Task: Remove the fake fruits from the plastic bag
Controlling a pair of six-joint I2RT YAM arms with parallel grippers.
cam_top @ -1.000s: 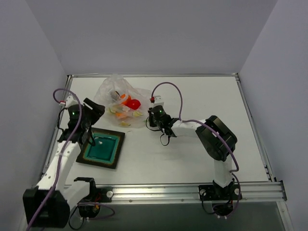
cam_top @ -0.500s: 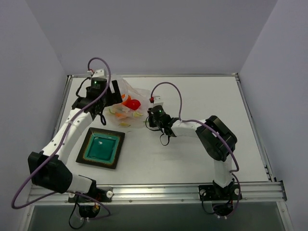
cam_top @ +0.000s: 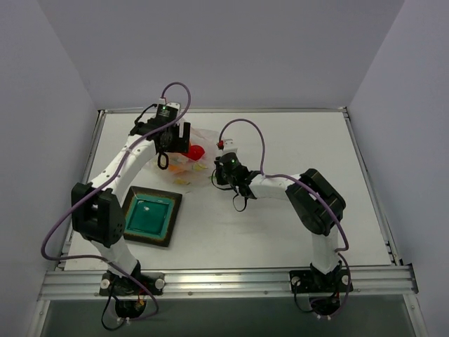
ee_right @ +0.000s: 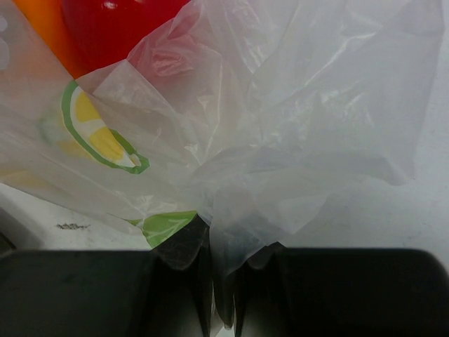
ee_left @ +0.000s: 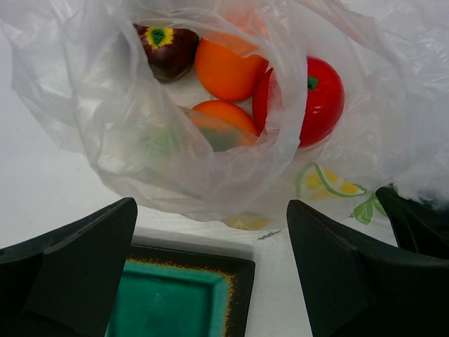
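The plastic bag [cam_top: 184, 156] lies crumpled at the back of the table, with several fake fruits inside. The left wrist view looks into its mouth: a maroon fruit [ee_left: 167, 48], an orange one [ee_left: 226, 69], a red one [ee_left: 312, 98] and an orange one with green [ee_left: 219, 126] behind the film. My left gripper [cam_top: 175, 144] hovers open over the bag's near side, holding nothing [ee_left: 210, 207]. My right gripper [cam_top: 223, 173] is shut on a bunched fold of the bag [ee_right: 280, 140] at the bag's right edge [ee_right: 223, 246]. The red fruit [ee_right: 119, 21] shows just beyond it.
A square teal dish with a dark rim [cam_top: 149, 216] sits on the table near the left arm, just in front of the bag; its corner [ee_left: 238, 281] shows between my left fingers. White table surface lies to the right of the right arm.
My left arm has swung from above the teal dish back to the bag, and its jaws have opened wider. The right gripper has kept its pinch on the bag without moving.
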